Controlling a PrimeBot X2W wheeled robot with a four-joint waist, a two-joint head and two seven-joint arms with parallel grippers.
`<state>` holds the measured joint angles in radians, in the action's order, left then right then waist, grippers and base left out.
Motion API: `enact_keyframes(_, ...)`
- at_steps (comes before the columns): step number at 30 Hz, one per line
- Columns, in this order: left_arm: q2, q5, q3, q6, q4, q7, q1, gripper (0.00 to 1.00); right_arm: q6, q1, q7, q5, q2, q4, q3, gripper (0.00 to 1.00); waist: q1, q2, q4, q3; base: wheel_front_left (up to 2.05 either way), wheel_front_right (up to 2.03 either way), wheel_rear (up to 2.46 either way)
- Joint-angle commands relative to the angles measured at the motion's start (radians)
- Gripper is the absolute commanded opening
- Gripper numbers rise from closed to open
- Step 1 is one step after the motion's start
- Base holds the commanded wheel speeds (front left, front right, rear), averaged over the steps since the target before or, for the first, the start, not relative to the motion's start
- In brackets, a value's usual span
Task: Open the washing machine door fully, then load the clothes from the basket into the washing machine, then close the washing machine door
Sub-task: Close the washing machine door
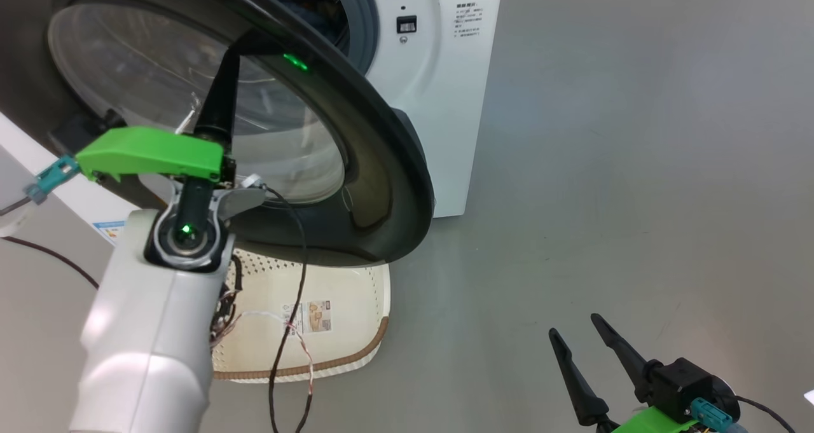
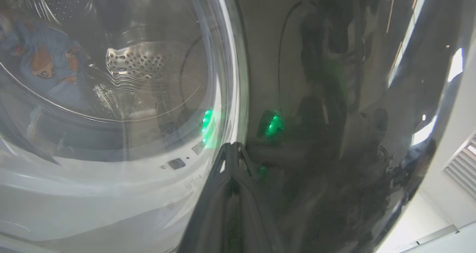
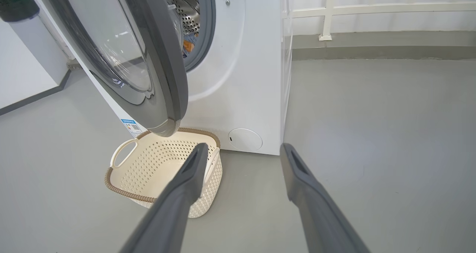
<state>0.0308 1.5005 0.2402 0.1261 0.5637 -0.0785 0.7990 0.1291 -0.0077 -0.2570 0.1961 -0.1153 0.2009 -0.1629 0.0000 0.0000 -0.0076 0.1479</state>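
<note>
The washing machine door (image 1: 388, 166) stands partly open, its glossy black ring and glass bowl toward me. My left gripper (image 1: 236, 48) is shut, holding nothing, its tip touching the door's outer face where glass meets ring; in the left wrist view that tip (image 2: 232, 146) meets its own reflection. Through the glass the clothes (image 2: 44, 63), light blue with bear prints, lie in the steel drum. The basket (image 1: 356, 357) sits empty on the floor under the door, against the white washing machine (image 1: 445, 102). My right gripper (image 1: 573, 326) hangs open low on the right, apart from everything, pointing at the machine (image 3: 241, 78).
Grey floor stretches to the right of the machine. A dark cable (image 1: 289, 331) from my left arm hangs over the basket. A white wall panel (image 3: 26, 63) stands to the left of the door, and a white railing (image 3: 372, 9) runs behind.
</note>
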Motion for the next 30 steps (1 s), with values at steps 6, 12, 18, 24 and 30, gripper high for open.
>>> enact_keyframes(6, 0.058, -0.072, 0.066, 0.005, -0.009, 0.065, 0.033, 0.0, 0.002, -0.027, -0.005, 0.014, 0.006, -0.015, -0.014, 1.0, 0.0, 0.0, 0.013, -0.013, 0.0, 0.0, 0.0)
enact_keyframes(12, 0.121, -0.188, 0.164, 0.005, 0.001, 0.173, -0.009, 0.45, 0.002, -0.022, -0.005, 0.013, 0.01, -0.019, 0.004, 1.0, 0.0, 0.0, 0.034, -0.021, 0.0, 0.0, 0.0)
enact_keyframes(18, 0.167, -0.357, 0.276, 0.005, 0.041, 0.314, -0.063, 1.0, 0.002, -0.011, -0.005, 0.007, 0.017, -0.03, 0.033, 1.0, 0.0, 0.0, 0.069, -0.029, 0.0, 0.0, 0.0)
enact_keyframes(24, 0.168, -0.613, 0.239, -0.051, 0.024, 0.34, -0.188, 1.0, 0.002, -0.019, -0.005, 0.003, 0.024, -0.032, 0.035, 1.0, 0.0, 0.0, 0.085, -0.051, 0.0, 0.0, 0.0)
enact_keyframes(30, 0.149, -0.82, 0.136, -0.096, -0.079, 0.34, -0.408, 1.0, 0.002, -0.021, -0.005, 0.005, 0.023, -0.029, 0.031, 1.0, 0.0, 0.0, 0.092, -0.082, 0.0, 0.0, 0.0)
